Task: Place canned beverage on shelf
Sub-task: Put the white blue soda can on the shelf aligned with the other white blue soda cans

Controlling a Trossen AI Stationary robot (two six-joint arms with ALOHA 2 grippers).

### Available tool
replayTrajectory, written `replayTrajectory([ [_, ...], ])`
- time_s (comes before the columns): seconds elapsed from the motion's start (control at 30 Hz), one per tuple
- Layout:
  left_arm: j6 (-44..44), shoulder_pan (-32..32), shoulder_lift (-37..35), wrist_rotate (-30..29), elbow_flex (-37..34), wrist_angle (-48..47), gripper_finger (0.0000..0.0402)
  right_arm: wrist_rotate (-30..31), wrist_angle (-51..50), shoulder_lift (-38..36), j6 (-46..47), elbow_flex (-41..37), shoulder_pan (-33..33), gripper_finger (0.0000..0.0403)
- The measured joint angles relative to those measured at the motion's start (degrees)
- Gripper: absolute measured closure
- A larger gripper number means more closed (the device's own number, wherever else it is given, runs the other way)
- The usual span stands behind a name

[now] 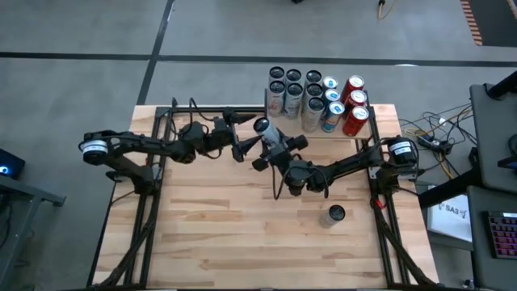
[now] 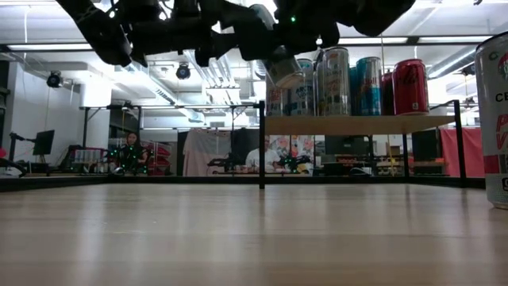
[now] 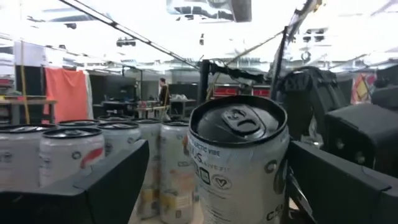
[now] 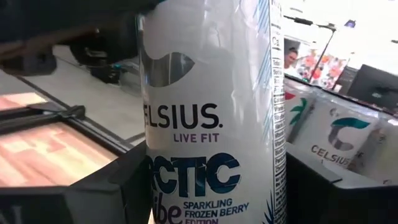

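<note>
The white slim aluminium beverage can (image 1: 267, 133) is held in the air, tilted, just in front of the shelf's near-left corner. The right gripper (image 1: 279, 152) has its fingers clenched on the can's body; the right wrist view shows both dark fingers against the printed wall. The left gripper (image 1: 242, 149) sits just beside the can, fingers spread wide, grasping nothing; the left wrist view shows the can's lid between them.

The shelf (image 2: 357, 125), a small light-wood board on thin black metal posts, stands at the table's far edge and already carries a cluster of silver, blue and red cans (image 1: 319, 99).

Probable faults from here:
- The tilted can may tip over on release unless levelled first.
- The can or fingers may strike the standing cans and topple them.
- The can may catch the black corner post (image 2: 261, 143).
- The two arms are close and may collide.

Open room: the shelf's left portion appears to offer the least crowded space. One further can (image 1: 334, 215) stands on the light plank table (image 1: 218, 234), well apart.
</note>
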Motion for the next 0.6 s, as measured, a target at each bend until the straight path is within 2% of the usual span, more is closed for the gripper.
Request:
replayTrajectory([
  [0.2,0.64,-0.13,0.66,6.33,1.58,0.66,0.0033,-4.41,-0.15,0.00,0.05,0.00,-0.06,0.0156],
  [0.47,0.39,-0.10,3.43,7.26,3.13,2.10,0.0036,-2.15,0.13,0.00,0.56,-0.02,-0.24,0.0156],
  [0.6,0.41,-0.10,3.41,7.29,3.15,1.99,0.0054,-2.58,0.09,0.00,0.77,-0.02,-0.25,0.0156],
])
